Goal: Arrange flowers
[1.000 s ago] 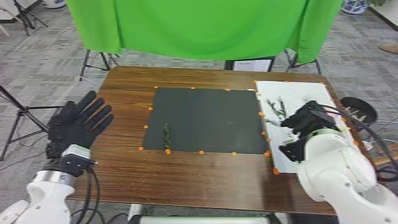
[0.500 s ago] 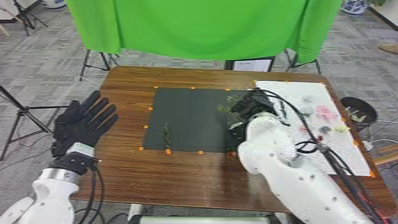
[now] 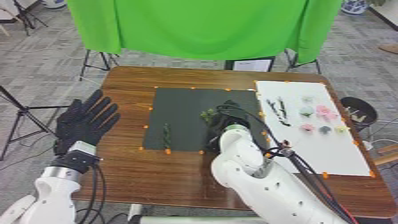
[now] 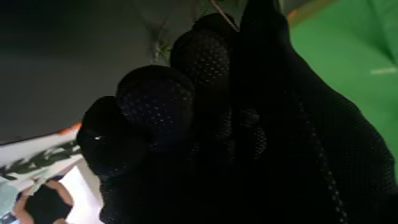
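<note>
Though half-hidden in head view, right hand [image 3: 231, 118], in wrist view, tight round a thin stem [image 4: 223, 14].

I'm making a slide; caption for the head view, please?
Right hand holding a green sprig over the dark mat, pink flowers on the white sheet.

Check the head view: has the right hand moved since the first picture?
Yes, leftward: from over the white sheet to over the dark mat; that is the right hand.

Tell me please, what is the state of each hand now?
Left hand: open, fingers straight, holding nothing.
Right hand: closed on a green sprig.
</note>
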